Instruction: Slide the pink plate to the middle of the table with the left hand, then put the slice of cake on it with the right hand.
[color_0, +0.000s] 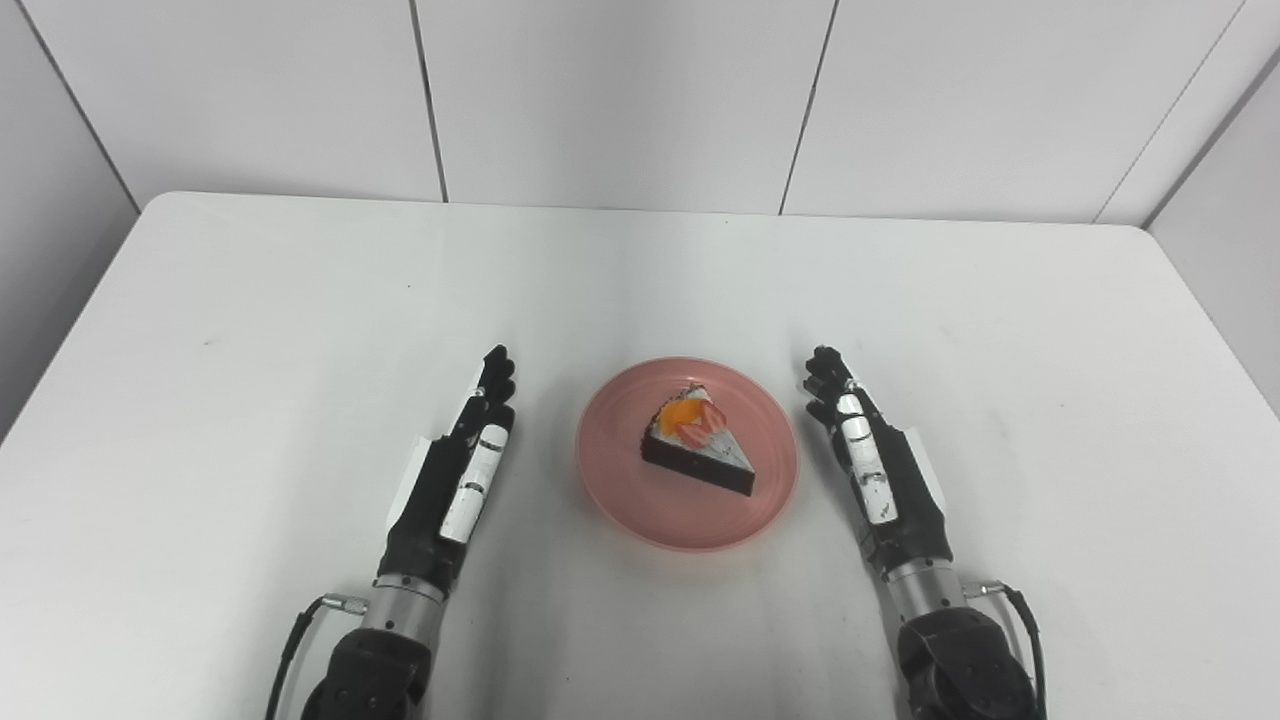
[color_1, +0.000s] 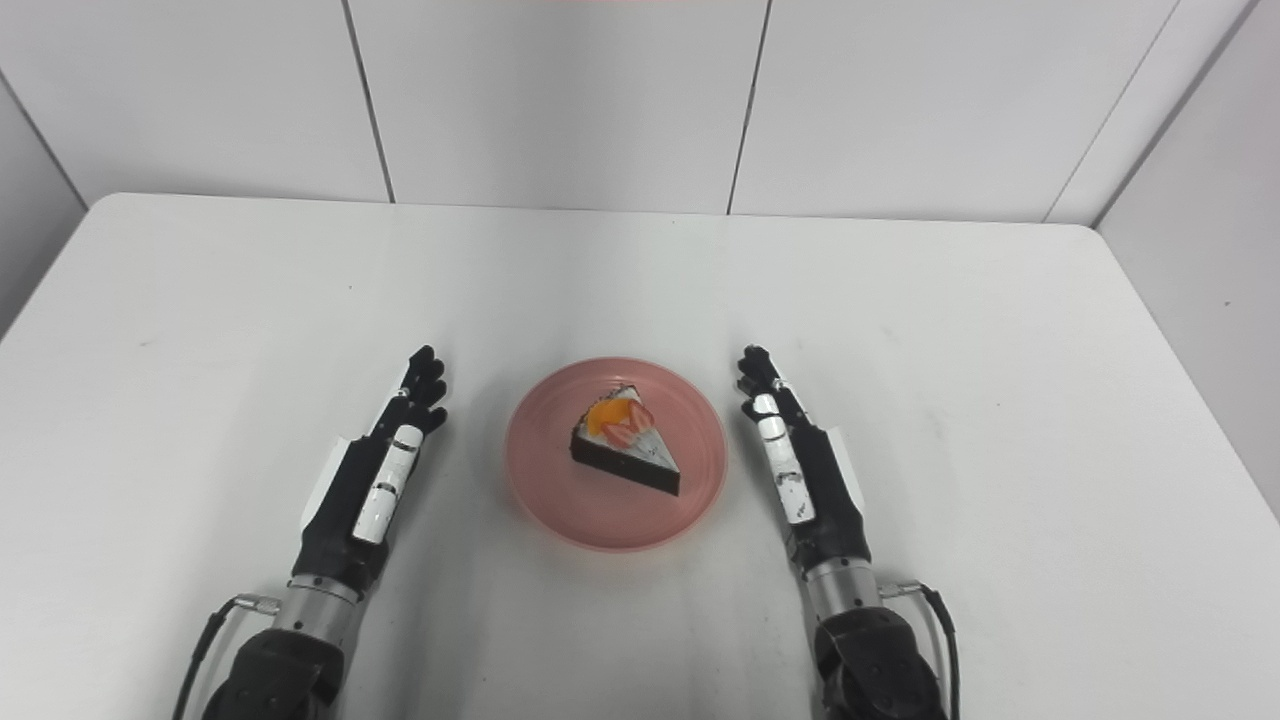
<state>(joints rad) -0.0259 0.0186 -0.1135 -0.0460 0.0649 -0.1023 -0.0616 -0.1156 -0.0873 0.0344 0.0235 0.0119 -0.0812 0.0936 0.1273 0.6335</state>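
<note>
A pink plate (color_0: 620, 500) lies near the middle of the white table (color_0: 300, 300), toward the front. On it rests a dark wedge of cake (color_0: 697, 440) with white icing, an orange piece and strawberry slices on top. My left hand (color_0: 455, 475) stands edge-on to the left of the plate, fingers straight and pointing away, holding nothing. Mirroring it on the plate's right side is my right hand (color_0: 875, 470), also flat and empty. Neither hand touches the plate.
White wall panels (color_0: 620, 100) rise behind the table's far edge. The table's rounded corners show at the back left and back right.
</note>
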